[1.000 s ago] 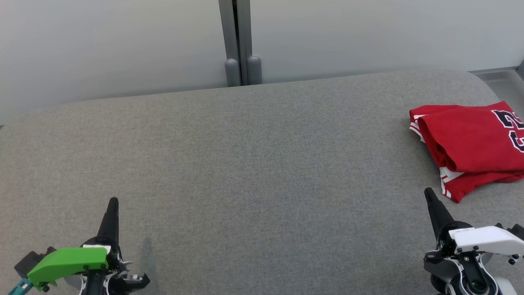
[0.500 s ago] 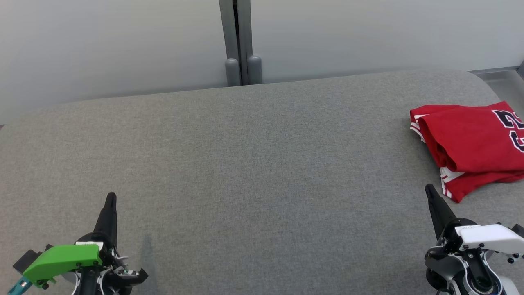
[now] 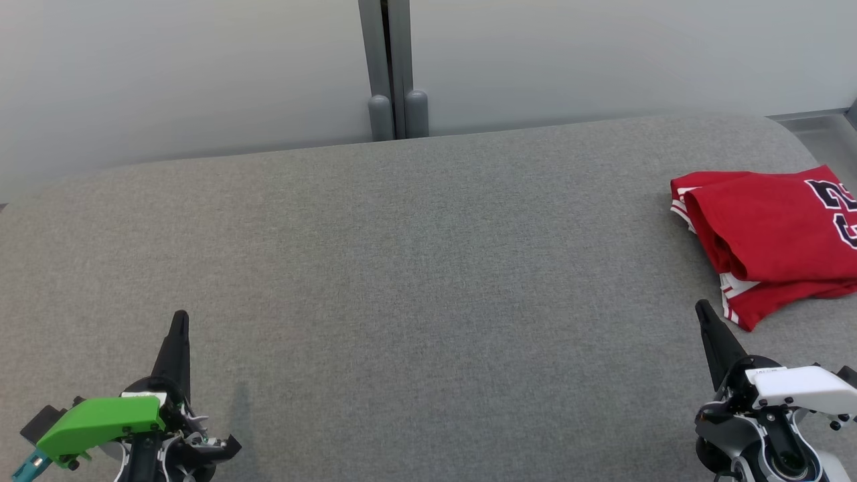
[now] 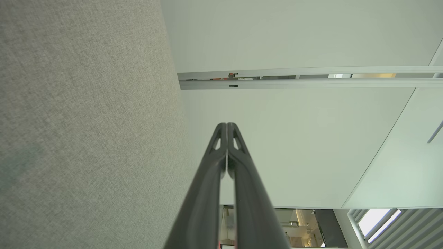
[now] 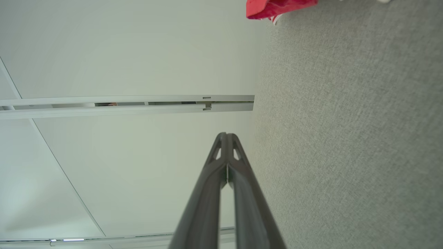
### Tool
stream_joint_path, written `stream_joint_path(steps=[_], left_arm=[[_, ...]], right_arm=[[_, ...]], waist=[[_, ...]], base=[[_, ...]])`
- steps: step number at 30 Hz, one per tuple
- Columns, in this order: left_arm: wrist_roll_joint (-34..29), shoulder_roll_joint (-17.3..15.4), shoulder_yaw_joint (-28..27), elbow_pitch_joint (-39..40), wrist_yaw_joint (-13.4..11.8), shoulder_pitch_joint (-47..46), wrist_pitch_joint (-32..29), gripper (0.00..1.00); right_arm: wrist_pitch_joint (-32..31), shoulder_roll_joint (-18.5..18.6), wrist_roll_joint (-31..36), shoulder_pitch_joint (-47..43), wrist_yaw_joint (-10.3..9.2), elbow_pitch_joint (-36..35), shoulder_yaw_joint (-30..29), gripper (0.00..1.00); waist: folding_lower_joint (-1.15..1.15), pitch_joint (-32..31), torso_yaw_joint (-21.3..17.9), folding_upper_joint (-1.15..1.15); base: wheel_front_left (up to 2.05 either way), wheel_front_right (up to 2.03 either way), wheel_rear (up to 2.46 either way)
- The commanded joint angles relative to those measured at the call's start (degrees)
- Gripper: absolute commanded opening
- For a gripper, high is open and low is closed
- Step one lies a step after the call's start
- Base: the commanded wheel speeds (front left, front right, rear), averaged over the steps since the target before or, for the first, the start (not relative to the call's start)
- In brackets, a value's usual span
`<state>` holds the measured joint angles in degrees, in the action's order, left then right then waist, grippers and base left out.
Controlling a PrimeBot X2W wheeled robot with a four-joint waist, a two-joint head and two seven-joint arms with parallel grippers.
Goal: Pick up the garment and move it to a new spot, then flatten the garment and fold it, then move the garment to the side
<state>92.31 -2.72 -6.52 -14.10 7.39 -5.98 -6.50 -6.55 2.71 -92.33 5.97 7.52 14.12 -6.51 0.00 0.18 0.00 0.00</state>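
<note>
garment: red t-shirt (image 3: pixel 763 227), folded into a loose bundle at the far right of the grey upholstered surface (image 3: pixel 415 268). navy no. w/ white outline (image 3: pixel 833 201) is cut by the frame edge, striped sleeve trim (image 3: pixel 730 294) pokes out at the near corner.
l gripper: left gripper (image 3: pixel 179 314) at lower left over bare fabric, fingers pressed tip to tip, nothing in them.
r gripper: right gripper (image 3: pixel 701 304) at lower right, tips together too, empty. it's near the shirt's near corner but not touching.
change: vs a sec ago both tips creep fwd a touch, the l one a bit more & slightly leftward. shirt hasn't budged.
meaning: prob no grab coming, since both are closed & only drifting. shirt looks folded & already off to the side, so i'd say the job's about done & the arms are just parking.
watch: fold looks loose, one layer bulges.
</note>
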Motion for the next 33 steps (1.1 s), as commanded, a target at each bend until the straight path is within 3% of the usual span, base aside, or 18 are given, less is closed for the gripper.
stream_joint_path(steps=[1, 33], left_arm=[[0.2, -0.4, -0.2, 0.1, 0.2, -0.6, -0.3, 0.00], [0.1, -0.3, -0.2, 0.1, 0.2, -0.6, -0.3, 0.00]], right_arm=[[-0.2, 0.3, -0.2, 0.5, -0.06, -0.2, -0.1, 0.00], [-0.2, 0.3, -0.2, 0.5, -0.06, -0.2, -0.1, 0.00]], waist=[[0.00, 0.0, 0.0, 0.00], [0.00, 0.0, 0.0, 0.00]], base=[[0.00, 0.00, 0.00], [0.00, 0.00, 0.00]])
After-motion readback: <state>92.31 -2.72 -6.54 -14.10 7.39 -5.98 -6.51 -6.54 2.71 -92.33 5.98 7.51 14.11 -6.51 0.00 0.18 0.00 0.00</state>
